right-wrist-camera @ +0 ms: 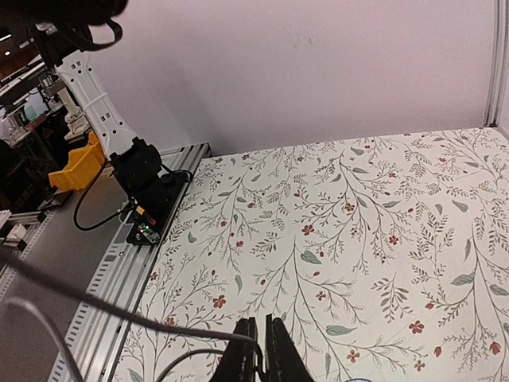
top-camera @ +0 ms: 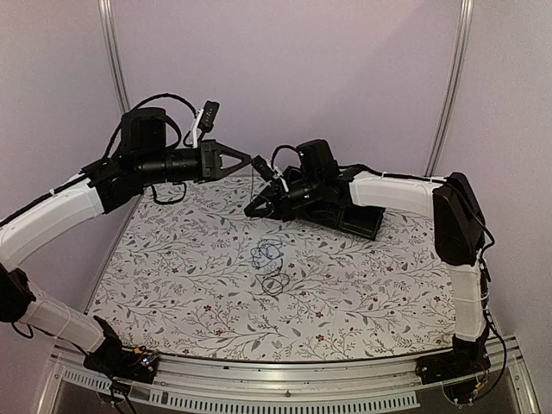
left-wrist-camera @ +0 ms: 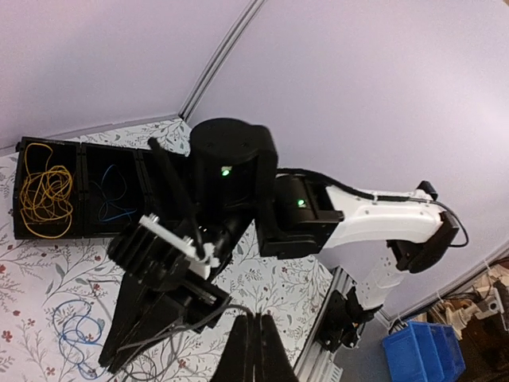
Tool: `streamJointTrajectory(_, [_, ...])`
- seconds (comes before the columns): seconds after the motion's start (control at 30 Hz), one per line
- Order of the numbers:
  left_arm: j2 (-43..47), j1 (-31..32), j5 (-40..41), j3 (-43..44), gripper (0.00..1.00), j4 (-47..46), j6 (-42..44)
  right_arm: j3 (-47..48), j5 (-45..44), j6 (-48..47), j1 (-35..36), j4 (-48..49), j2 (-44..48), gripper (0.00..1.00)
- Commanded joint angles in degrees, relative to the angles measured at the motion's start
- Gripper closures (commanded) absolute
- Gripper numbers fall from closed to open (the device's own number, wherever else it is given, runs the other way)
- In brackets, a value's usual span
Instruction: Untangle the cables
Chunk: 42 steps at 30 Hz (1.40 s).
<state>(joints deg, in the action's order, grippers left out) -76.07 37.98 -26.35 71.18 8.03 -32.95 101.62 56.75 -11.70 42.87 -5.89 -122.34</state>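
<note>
A thin black cable is stretched in the air between my two grippers. The left gripper hovers over the back of the table, and in its wrist view the fingers are pressed together on the cable. Just below and to its right, the right gripper has its fingers nearly together, and the same cable runs into the narrow gap. A blue cable bundle and a black cable loop lie on the cloth mid-table.
A black divided tray sits at the back right under the right arm. It holds yellow cables in one compartment and blue cables in the one beside it. The floral cloth covers the table. A metal rail runs along the near edge.
</note>
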Motion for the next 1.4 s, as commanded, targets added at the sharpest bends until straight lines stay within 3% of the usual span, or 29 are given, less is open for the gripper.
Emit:
streamJointTrajectory(0.0, [4.2,1.6,0.4,6.1,1.00,-2.8,-0.1,-3.1,-0.9,1.8,-0.1,3.5,-4.0,0.93])
streamJointTrajectory(0.37, [5.1,2.2,4.9,21.7,1.00,3.3,5.4,-12.5,-5.2,3.2,-3.9,5.3,-9.1,0.96])
streamJointTrajectory(0.43, [5.3,2.2,5.8,23.0,1.00,3.3,6.1,-13.0,-6.5,2.2,-4.5,3.9,-9.4,0.92])
streamJointTrajectory(0.6, [5.2,2.3,7.1,23.2,1.00,3.0,7.0,-13.2,-8.2,-1.0,-5.1,-0.3,-9.4,0.78])
streamJointTrajectory(0.8, [5.5,2.3,8.3,20.5,1.00,1.9,6.4,-14.2,-8.3,-1.9,-5.4,-0.9,-8.7,0.85])
streamJointTrajectory(0.93, [5.4,2.3,8.8,18.8,1.00,1.4,6.3,-15.2,-7.6,-2.6,-5.8,-1.5,-6.7,0.84])
streamJointTrajectory(1.17, [5.2,2.3,8.8,14.2,1.00,-1.3,5.2,-16.1,-9.2,-10.3,-6.0,-7.2,7.7,0.61])
streamJointTrajectory(1.37, [3.4,2.4,5.9,10.5,1.00,-5.0,2.6,-11.9,-4.7,-13.6,-6.0,-15.0,17.6,0.45])
